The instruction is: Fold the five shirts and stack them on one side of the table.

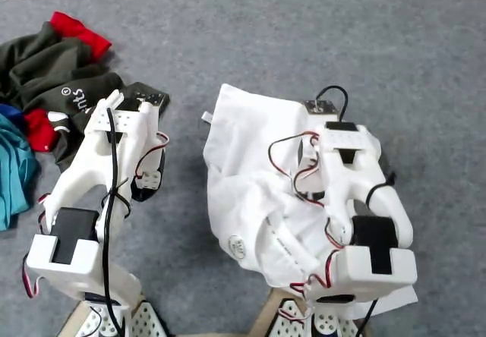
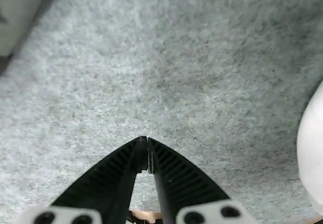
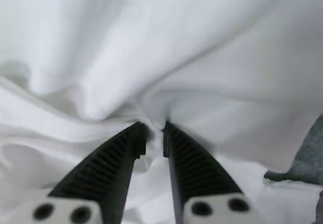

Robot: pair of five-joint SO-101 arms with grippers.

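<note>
A crumpled white shirt (image 1: 250,177) lies on the grey table (image 1: 304,41), right of centre. My right gripper (image 3: 155,128) is down on it, closing on a fold of the white cloth (image 3: 151,72). In the high view the right gripper (image 1: 323,108) sits near the shirt's middle. My left gripper (image 2: 147,141) is shut on nothing, just above bare grey felt. The high view puts the left gripper (image 1: 143,194) between the white shirt and a pile of shirts (image 1: 45,79) at the far left. That pile holds dark, red (image 1: 80,33) and teal (image 1: 15,170) cloth.
The white shirt's edge (image 2: 312,148) shows to one side of the left gripper. Both arm bases stand at the near edge of the table. Open grey felt stretches across the far side and the right of the table.
</note>
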